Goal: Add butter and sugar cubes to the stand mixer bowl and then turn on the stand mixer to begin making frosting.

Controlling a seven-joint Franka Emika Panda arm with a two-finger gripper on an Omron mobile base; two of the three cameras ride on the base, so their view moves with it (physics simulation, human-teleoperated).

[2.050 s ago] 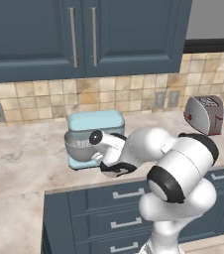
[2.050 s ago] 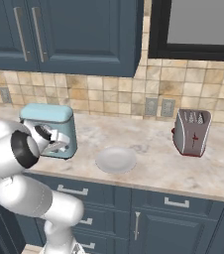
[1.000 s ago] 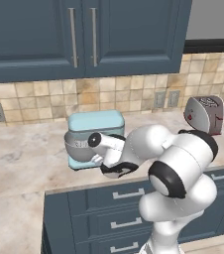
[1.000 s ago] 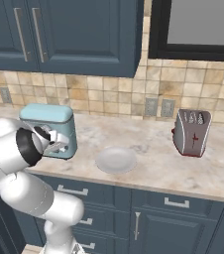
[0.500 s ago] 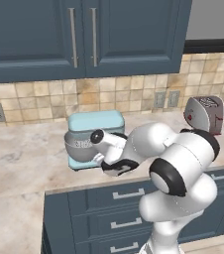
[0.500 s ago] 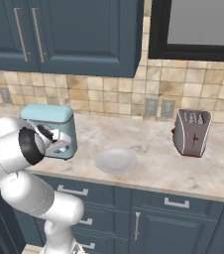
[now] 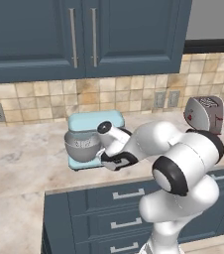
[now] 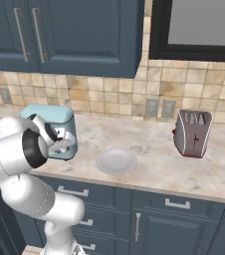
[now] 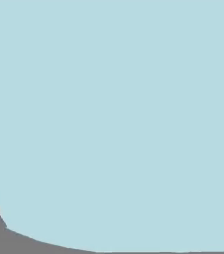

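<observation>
The light-blue stand mixer (image 7: 95, 122) stands on the counter below the cabinets, with the grey metal stand mixer bowl (image 7: 81, 147) under its head. My gripper (image 7: 105, 158) is low at the mixer's right side, right against its body; its fingers are hidden, so I cannot tell how wide they stand. In the right base view my arm covers much of the stand mixer (image 8: 59, 115), and the gripper (image 8: 64, 144) is at its front. In the hand view the mixer's pale blue shell (image 9: 112, 99) is very close. The butter and the sugar cubes are out of view.
A round white plate (image 8: 116, 160) lies on the counter right of the mixer. A silver toaster (image 8: 193, 133) stands further right, also seen as the toaster (image 7: 205, 114). The marble counter (image 7: 20, 158) runs left and wraps round toward me.
The hand stays against the mixer's side with only a slight shift of the wrist. Nothing else has moved.
</observation>
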